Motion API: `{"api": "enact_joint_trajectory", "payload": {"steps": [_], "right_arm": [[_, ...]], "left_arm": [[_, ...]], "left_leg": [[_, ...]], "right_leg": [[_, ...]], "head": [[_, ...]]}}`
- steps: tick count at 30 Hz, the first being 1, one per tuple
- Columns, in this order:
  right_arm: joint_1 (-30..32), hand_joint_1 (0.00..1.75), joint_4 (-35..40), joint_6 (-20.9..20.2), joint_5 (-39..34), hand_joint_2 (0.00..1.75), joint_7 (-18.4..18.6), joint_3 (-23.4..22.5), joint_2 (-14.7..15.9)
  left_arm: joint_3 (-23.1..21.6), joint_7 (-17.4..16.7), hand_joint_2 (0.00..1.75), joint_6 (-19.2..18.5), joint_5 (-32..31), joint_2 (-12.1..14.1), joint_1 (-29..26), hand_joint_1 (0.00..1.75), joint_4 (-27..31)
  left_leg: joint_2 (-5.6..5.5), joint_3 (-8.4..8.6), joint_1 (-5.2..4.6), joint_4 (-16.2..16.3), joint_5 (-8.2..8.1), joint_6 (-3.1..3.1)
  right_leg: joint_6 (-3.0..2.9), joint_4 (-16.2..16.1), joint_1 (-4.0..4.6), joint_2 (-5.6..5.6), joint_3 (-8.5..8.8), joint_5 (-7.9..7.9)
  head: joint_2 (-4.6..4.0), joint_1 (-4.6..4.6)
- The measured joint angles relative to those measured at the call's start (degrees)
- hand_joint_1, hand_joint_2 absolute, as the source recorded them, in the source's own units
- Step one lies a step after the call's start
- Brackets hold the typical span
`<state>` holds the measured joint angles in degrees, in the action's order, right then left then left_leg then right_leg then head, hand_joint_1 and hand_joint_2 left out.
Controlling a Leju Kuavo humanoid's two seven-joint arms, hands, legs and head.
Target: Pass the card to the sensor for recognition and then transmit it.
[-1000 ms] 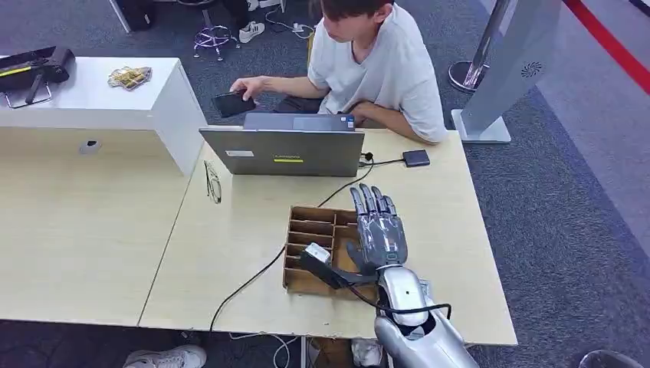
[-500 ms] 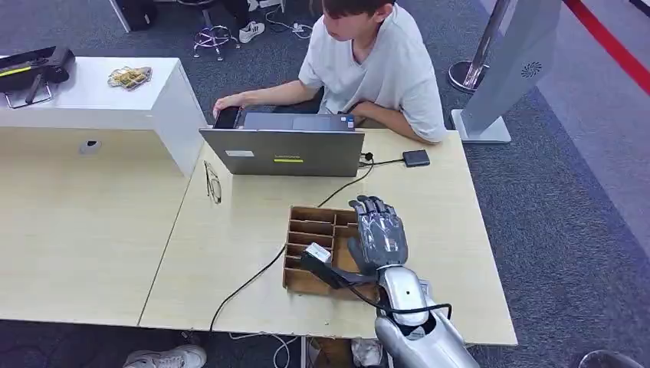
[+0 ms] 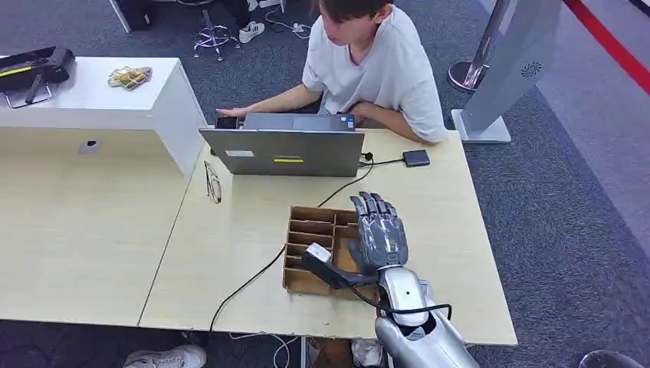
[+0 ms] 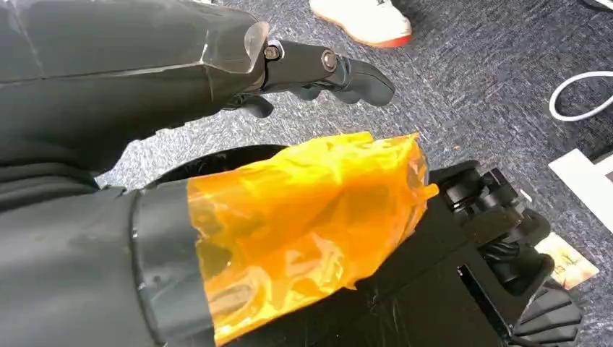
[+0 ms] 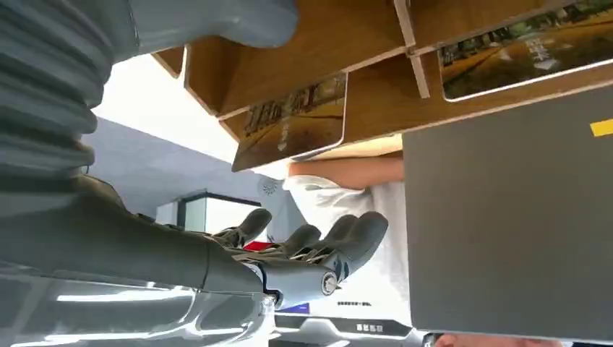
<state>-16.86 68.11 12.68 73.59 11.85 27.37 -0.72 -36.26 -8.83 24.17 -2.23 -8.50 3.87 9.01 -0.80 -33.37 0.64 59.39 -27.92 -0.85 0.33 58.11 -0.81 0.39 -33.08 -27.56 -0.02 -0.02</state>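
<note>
My right robot hand (image 3: pixel 380 234) hovers spread and empty above the wooden organizer (image 3: pixel 310 228), because the card (image 5: pixel 293 123) I must take lies in a compartment just beside my fingers (image 5: pixel 340 242).

Brown wooden tray (image 3: pixel 306 230) on pale wood table (image 3: pixel 230 230). Silver-grey hand (image 3: pixel 381 234). Grey laptop (image 3: pixel 283 152), yellow label.

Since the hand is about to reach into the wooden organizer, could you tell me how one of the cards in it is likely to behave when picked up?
The card looks thin, flat and glossy, so probably light, fairly stiff and slippery. It leans in a slot of the wooden organizer, so the dividers may crowd the fingers. The right hand hovers above, holding nothing.
</note>
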Motion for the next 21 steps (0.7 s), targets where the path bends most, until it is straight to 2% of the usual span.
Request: {"api": "enact_joint_trajectory", "payload": {"steps": [4, 6, 15, 21], "right_arm": [[0.00, 0.45, -0.07, 0.00, 0.02, 1.75, 0.02, 0.00, 0.07], [0.01, 0.52, -0.07, 0.00, 0.00, 1.75, 0.02, -0.02, 0.13], [0.02, 0.49, -0.07, 0.09, -0.22, 1.75, 0.09, -0.20, 0.35], [0.11, 0.54, -0.07, 0.13, -0.37, 1.75, 0.13, -0.48, 0.57]], "left_arm": [[0.00, 0.00, 0.00, 0.00, 0.00, 0.00, 0.00, 0.00, 0.00], [0.00, 0.00, 0.00, 0.00, 0.00, 0.00, -0.01, 0.00, 0.00], [0.00, 0.00, 0.00, 0.02, 0.17, 0.00, -0.02, 0.00, 0.00], [0.00, 0.00, 0.00, 0.02, 0.20, 0.00, -0.03, 0.00, 0.00]], "left_leg": [[0.00, 0.00, 0.00, 0.00, 0.00, 0.00], [0.00, 0.00, 0.00, 0.00, 0.00, 0.00], [0.00, 0.00, 0.00, 0.00, 0.00, 0.00], [0.00, 0.00, 0.00, 0.00, 0.00, 0.00]], "right_leg": [[0.00, 0.00, 0.00, 0.00, 0.00, 0.00], [0.00, 0.00, 0.00, 0.00, 0.00, 0.00], [0.00, 0.00, 0.00, 0.00, 0.00, 0.00], [0.00, 0.00, 0.00, 0.00, 0.00, 0.00]], "head": [[0.00, 0.00], [0.00, 0.00], [0.00, 0.00], [0.00, 0.00]]}}
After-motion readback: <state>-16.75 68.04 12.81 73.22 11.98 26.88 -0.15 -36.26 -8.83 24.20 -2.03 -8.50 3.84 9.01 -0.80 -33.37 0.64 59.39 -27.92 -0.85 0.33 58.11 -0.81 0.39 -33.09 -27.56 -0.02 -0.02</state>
